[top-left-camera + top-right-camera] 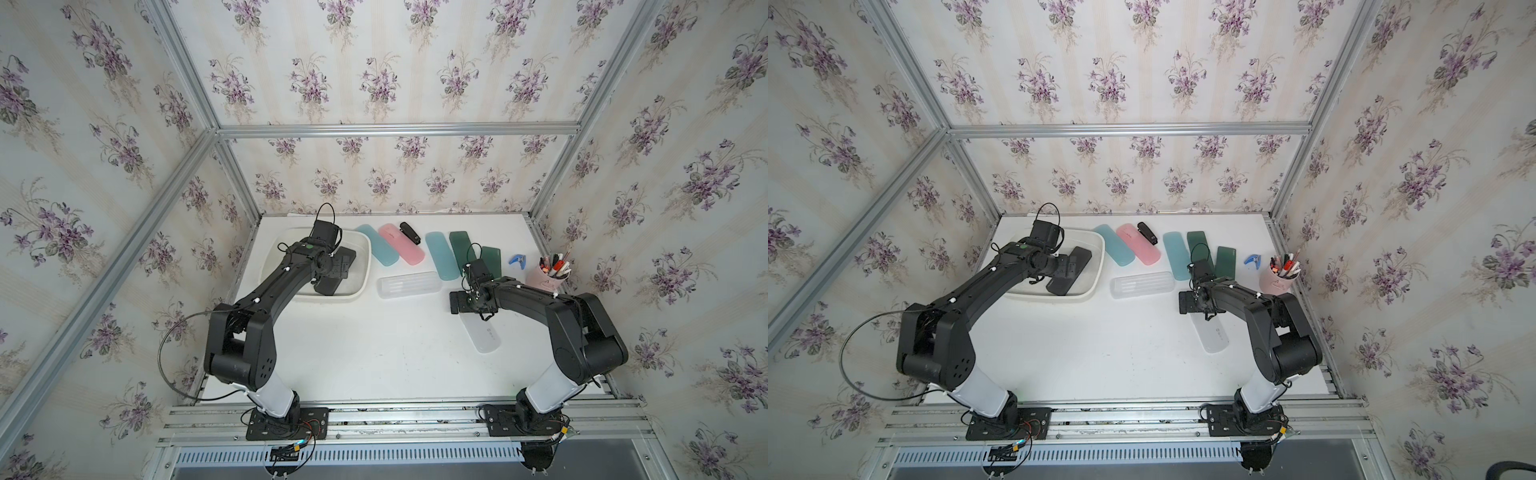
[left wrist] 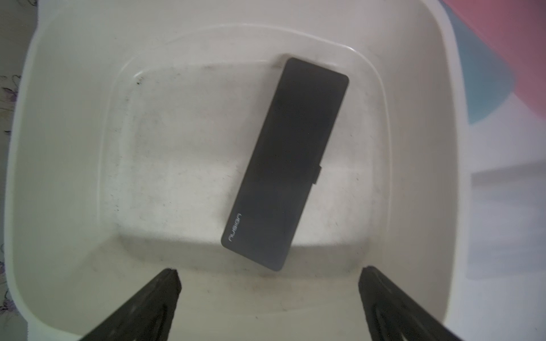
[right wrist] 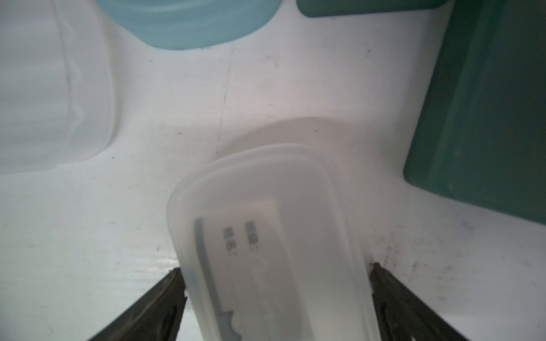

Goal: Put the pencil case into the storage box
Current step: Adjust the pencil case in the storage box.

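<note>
My left tool (image 2: pixel 267 274) hangs empty over the storage box (image 2: pixel 74 147), jaws spread wide. A black pencil case (image 2: pixel 285 162) lies flat and slanted on the box floor. My right tool (image 3: pixel 274 271) is also wide open, its fingertips astride one end of a frosted white pencil case (image 3: pixel 266 236) lying on the bench (image 1: pixel 374 353), right of centre in both top views. The box sits left of centre, and a clear case (image 1: pixel 409 284) lies between them.

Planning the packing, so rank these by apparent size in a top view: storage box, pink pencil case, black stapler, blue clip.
1. storage box
2. pink pencil case
3. black stapler
4. blue clip
</note>
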